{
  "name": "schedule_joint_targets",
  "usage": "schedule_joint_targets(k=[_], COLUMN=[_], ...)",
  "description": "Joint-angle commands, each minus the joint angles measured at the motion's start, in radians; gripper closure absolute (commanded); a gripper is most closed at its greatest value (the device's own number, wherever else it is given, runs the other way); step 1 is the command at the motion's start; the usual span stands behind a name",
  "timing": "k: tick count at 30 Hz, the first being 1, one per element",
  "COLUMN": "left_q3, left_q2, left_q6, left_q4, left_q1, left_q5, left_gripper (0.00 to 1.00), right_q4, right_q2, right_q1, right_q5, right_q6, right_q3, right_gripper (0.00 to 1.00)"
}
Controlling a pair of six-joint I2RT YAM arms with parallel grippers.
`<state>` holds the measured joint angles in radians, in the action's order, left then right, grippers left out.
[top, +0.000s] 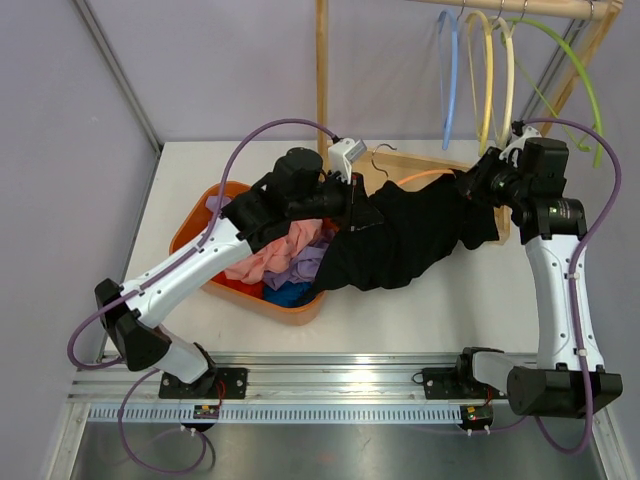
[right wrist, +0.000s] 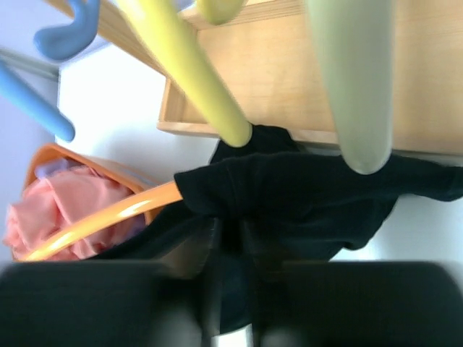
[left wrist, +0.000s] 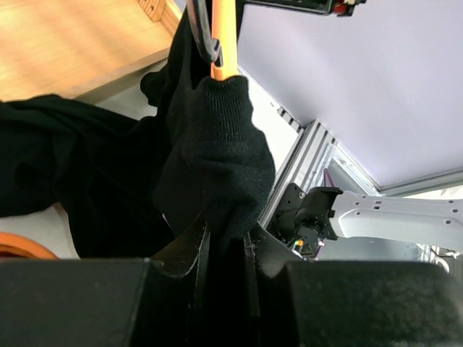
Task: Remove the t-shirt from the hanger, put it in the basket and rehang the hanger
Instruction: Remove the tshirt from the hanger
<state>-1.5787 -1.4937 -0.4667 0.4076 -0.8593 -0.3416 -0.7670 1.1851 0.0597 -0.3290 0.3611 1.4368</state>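
Left gripper [left wrist: 224, 242] at bottom of its wrist view, black fingers pinched tight on fine-knit edge of black t-shirt [left wrist: 217, 152]. Smooth orange hanger [left wrist: 225, 40] runs into cloth at top of frame. Right gripper [right wrist: 231, 249] blurred, fingers flank soft black fold, gap narrow; cannot tell if clamped. Top view: t-shirt stretched across centre between both grippers, left end over orange basket [top: 285, 312] of crumpled pink, purple and blue garments [top: 270, 262], right end by shallow wooden tray [top: 400, 165].

The t-shirt [top: 400, 245] is held up above the middle of the tabletop [top: 470, 290]. Its left end reaches the basket [top: 290, 313] of clothes [top: 270, 258] near the left edge. A tray [top: 415, 165] sits behind it, and hangers [top: 489, 90] hang over the far right corner.
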Motion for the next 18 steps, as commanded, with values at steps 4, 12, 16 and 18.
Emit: schedule_joint_targets(k=[4,12,16,18], left_q3=[0.022,0.023,0.055,0.074], left_q2=[0.078,0.159,0.237,0.266], left_q6=[-0.020,0.144,0.298,0.310], left_q4=[-0.119,0.025,0.106,0.106], left_q1=[0.017,0.052,0.060,0.081], left_q5=[-0.034,-0.046,-0.108,-0.125], left_gripper=[1.00,1.00,1.00,1.00], right_q4=[0.130,0.204,0.235,0.224], right_q2=[-0.064,-0.078,-0.039,-0.015], right_q1=[0.006,0.185,0.298,0.316], right_q5=[0.062,0.154,0.131,0.081], right_q6=[0.004,-0.115,-0.159,-0.206], right_q3=[-0.041,-0.099,-0.115,-0.127], right_gripper=[1.00,1.00,1.00,1.00])
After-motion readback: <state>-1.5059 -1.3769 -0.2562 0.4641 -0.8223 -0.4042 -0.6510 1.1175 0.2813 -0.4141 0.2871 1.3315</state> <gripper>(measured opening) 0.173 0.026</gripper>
